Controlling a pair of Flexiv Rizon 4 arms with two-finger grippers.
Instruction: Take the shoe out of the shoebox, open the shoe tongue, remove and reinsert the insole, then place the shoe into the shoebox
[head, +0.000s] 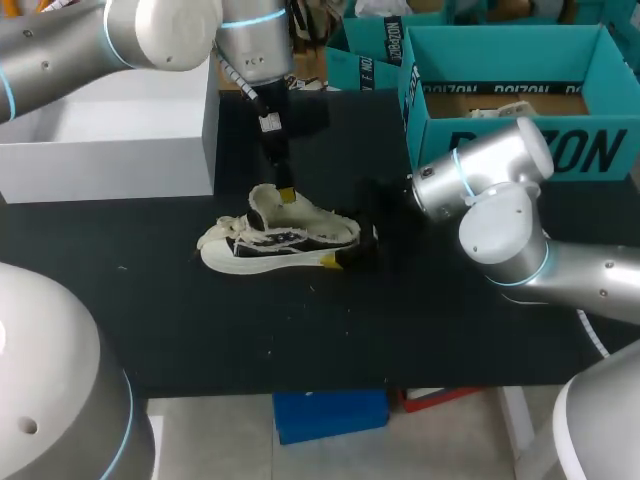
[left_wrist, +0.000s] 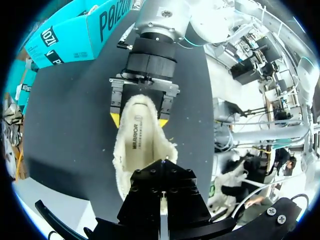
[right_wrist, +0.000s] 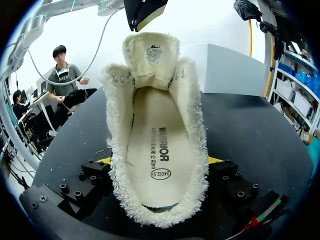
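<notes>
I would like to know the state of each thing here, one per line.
shoe: out of the shoebox, on the table
tongue: raised, shoe open
insole: inside the shoe
shoebox: open
right hand: shut on the shoe's heel
left hand: at the tongue, grip unclear

Left wrist view: the left gripper (left_wrist: 163, 167) has a black body that covers the shoe (left_wrist: 141, 135) toe, so you can't see it | right wrist view: shoe fluff hides most of the right gripper (right_wrist: 160, 161) yellow tips | tongue label (right_wrist: 153, 55): print too small to read
</notes>
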